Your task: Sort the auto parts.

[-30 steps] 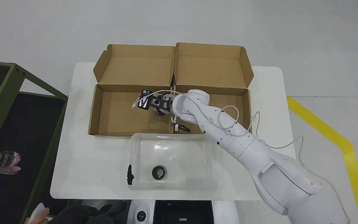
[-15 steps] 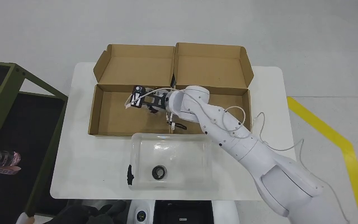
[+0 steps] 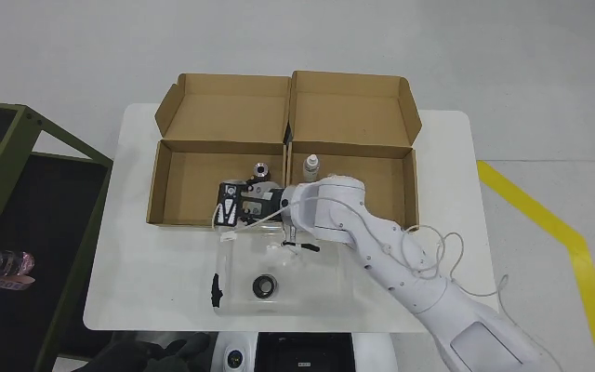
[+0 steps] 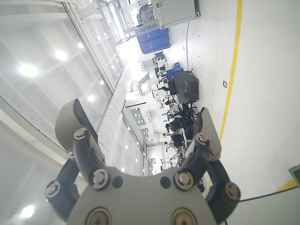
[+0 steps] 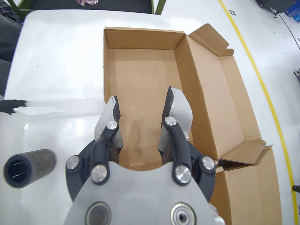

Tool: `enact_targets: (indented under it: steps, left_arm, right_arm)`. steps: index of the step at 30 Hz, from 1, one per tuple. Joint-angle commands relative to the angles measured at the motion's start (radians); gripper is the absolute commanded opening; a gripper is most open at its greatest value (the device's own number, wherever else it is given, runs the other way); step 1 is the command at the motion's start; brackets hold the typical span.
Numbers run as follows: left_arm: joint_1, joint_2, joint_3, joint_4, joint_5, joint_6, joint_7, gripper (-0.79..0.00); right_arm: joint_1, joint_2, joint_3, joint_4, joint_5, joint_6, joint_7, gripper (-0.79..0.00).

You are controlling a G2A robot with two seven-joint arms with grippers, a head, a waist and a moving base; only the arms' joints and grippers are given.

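Worktable, white, clock positions read from its middle in the top view with 12 away from the robot. Item 1: left cardboard box, at 11 o'clock, lid flap folded back, holding one small grey round part on its floor near the wall it shares with the neighbouring box. Item 2: right gripper, at about 9 o'clock, hanging over the near right part of the left box; its fingers are spread apart and carry nothing. Item 3: clear plastic bin, at 6 o'clock, just beside the near walls of both boxes; a black clip-like piece sits on its left rim, and a dark metal sleeve lies inside, left of the bin's middle, seen end-on from above. Item 4: right cardboard box, at 1 o'clock, touching the left box along one wall, lid flap folded back, holding a pale bottle-shaped part upright in its far left corner. Item 5: left gripper, raised away from the table and aimed into the room; fingers wide apart, nothing between them.
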Motion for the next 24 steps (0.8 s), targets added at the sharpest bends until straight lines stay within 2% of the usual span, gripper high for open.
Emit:
enact_targets:
  steps: [1, 24]
  left_arm:
    - [0.000, 0.000, 0.000, 0.000, 0.000, 0.000, 0.000, 0.000]
    - [0.000, 0.000, 0.000, 0.000, 0.000, 0.000, 0.000, 0.000]
  right_arm:
    - [-0.036, 0.010, 0.009, -0.044, -0.011, -0.022, 0.012, -0.428]
    - [-0.369, 0.098, 0.044, -0.321, -0.108, -0.183, 0.081, -0.403]
